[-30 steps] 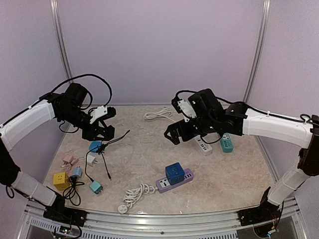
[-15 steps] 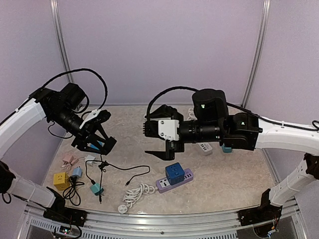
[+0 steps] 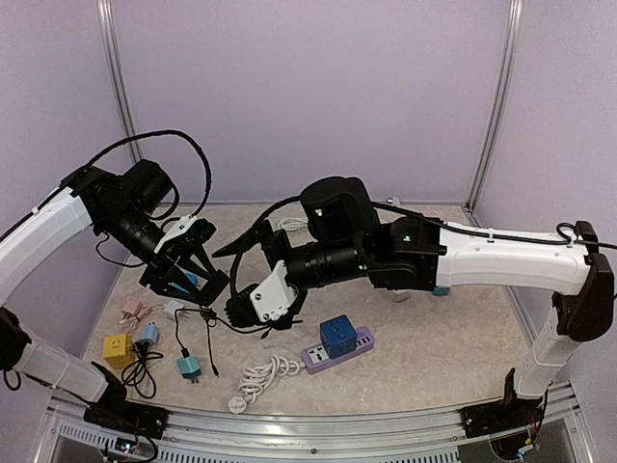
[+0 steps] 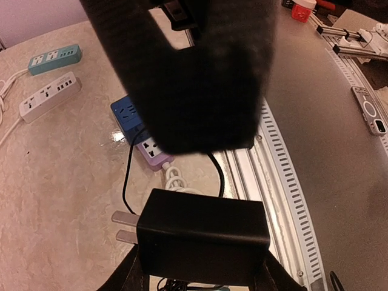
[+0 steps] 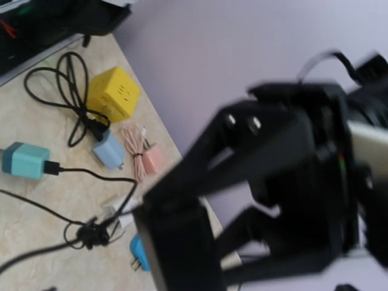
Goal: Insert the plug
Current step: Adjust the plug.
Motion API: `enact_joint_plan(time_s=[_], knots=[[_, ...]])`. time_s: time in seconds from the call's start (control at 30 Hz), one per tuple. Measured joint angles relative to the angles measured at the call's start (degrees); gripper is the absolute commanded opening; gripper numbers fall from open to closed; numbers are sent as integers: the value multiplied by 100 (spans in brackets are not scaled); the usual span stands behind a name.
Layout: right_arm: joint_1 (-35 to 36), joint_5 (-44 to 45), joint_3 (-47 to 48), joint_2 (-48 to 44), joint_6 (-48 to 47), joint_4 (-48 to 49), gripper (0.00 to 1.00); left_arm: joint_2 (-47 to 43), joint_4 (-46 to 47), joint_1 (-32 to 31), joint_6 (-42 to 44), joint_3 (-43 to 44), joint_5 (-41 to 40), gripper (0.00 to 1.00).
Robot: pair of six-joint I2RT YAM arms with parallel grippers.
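My left gripper (image 3: 198, 283) is shut on a black plug adapter (image 4: 203, 236) and holds it above the left side of the table. Its two metal prongs (image 4: 124, 221) stick out to the left in the left wrist view. Its black cable (image 3: 207, 338) hangs to the table. The purple power strip (image 3: 339, 353) lies front centre with a blue cube socket (image 3: 337, 334) on it; it also shows in the left wrist view (image 4: 151, 154). My right gripper (image 3: 227, 286) reaches far left, jaws apart, right next to the left gripper. The right wrist view is blurred.
A yellow cube (image 3: 118, 349), a pink charger (image 3: 132, 309), a light blue one (image 3: 147, 334) and a teal one (image 3: 186, 366) lie at the front left. A blue plug (image 5: 138, 254) lies under the grippers. A white strip (image 4: 48, 97) and a teal strip (image 4: 54, 57) lie at the back right.
My right arm has swung left across the table and its gripper is now next to the left gripper. The left gripper has stayed raised with the plug; the cable has shifted.
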Motion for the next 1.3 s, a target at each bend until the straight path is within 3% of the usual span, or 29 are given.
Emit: enact_joint_plan(time_s=[0.57, 0.73, 0.87, 1.03, 1.07, 1.1, 1.13, 1.17, 1.2, 1.3], knots=[[212, 297, 1029, 1075, -730, -658, 50, 94, -17, -153, -426, -55, -273, 0], [216, 479, 1215, 1211, -824, -656, 27, 96, -17, -162, -468, -66, -374, 0], [232, 599, 1266, 1307, -835, -756, 0, 122, -72, -160, -492, -74, -590, 0], [234, 664, 1272, 1327, -824, -782, 0, 157, -79, -170, -481, -76, -643, 2], [234, 684, 1272, 1329, -811, -782, 0, 160, -81, -173, -474, -76, -651, 24], [234, 706, 1272, 1331, -796, -782, 0, 160, -81, -177, -466, -76, -662, 55], [234, 726, 1272, 1331, -769, -782, 0, 160, -83, -181, -466, -76, -671, 80], [234, 763, 1274, 1331, -702, -780, 0, 162, -101, -184, -466, -68, -680, 92], [234, 798, 1290, 1331, -538, -774, 0, 166, -103, -188, -448, -44, -719, 96], [175, 800, 1368, 1331, 39, -758, 0, 197, -114, -173, -535, 236, -903, 99]])
